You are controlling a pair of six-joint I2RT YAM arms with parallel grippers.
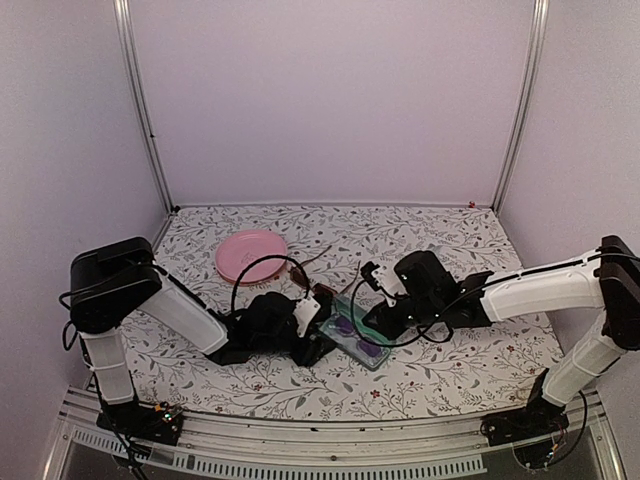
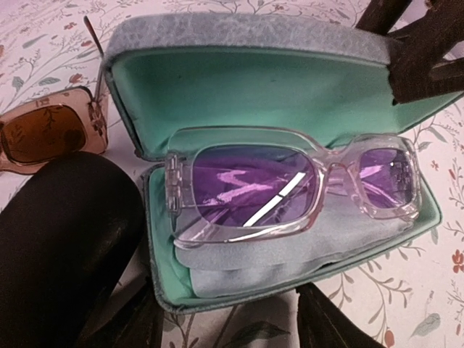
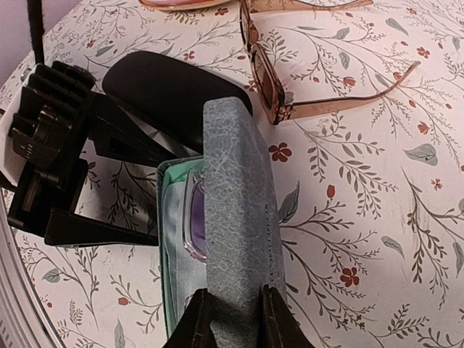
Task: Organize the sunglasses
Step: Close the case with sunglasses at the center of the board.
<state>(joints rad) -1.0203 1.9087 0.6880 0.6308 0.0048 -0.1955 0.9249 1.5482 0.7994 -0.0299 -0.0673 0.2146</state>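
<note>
A grey-blue case (image 2: 239, 40) with teal lining lies open. The pale clear-framed sunglasses (image 2: 330, 170) with purple lenses lie in it on a grey cloth (image 2: 275, 250). My right gripper (image 3: 235, 319) is shut on the upright lid (image 3: 235, 217); its fingers (image 2: 428, 65) show at the lid's top right corner. My left gripper (image 2: 232, 322) is open, its fingers both just outside the case's near edge. The reddish-brown sunglasses (image 3: 264, 76) lie unfolded on the table beyond the case, also in the left wrist view (image 2: 43, 134). From above, the case (image 1: 357, 342) sits between both grippers (image 1: 318, 340) (image 1: 372, 322).
A black oblong hard case (image 3: 167, 90) lies beside the grey-blue case, close against my left gripper's fingers (image 3: 101, 230). A pink plate (image 1: 250, 255) sits at the back left. The floral tablecloth (image 1: 450, 245) runs to white walls on three sides.
</note>
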